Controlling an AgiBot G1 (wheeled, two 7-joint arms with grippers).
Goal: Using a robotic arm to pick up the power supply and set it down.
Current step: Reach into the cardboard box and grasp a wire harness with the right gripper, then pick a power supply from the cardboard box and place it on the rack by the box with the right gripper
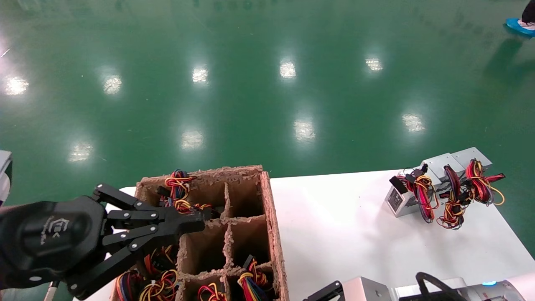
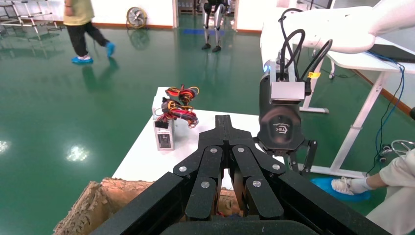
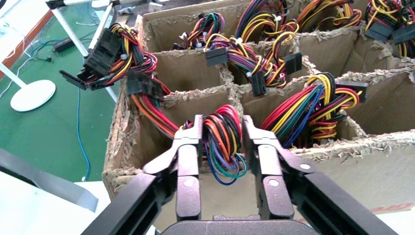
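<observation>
In the right wrist view my right gripper (image 3: pixel 222 122), the robotic arm's claw, is closing on the red, orange and black wire bundle (image 3: pixel 222 139) of a power supply. That unit's body is hidden in a cell of the cardboard divider box (image 3: pixel 342 181). In the head view its silver wrist block (image 1: pixel 365 289) and part of its black finger linkage show, at the near edge. My left gripper (image 1: pixel 199 222) is shut on nothing and hovers over the left side of the box (image 1: pixel 273 225). Three power supplies (image 1: pixel 401 201) stand at the table's far right.
Several other cells hold wire bundles (image 1: pixel 179 190). The white table (image 1: pixel 355 234) ends just beyond the standing power supplies. The left wrist view shows a person walking on the green floor (image 2: pixel 85 24) and a foot in a blue shoe cover (image 2: pixel 342 188) beside the table.
</observation>
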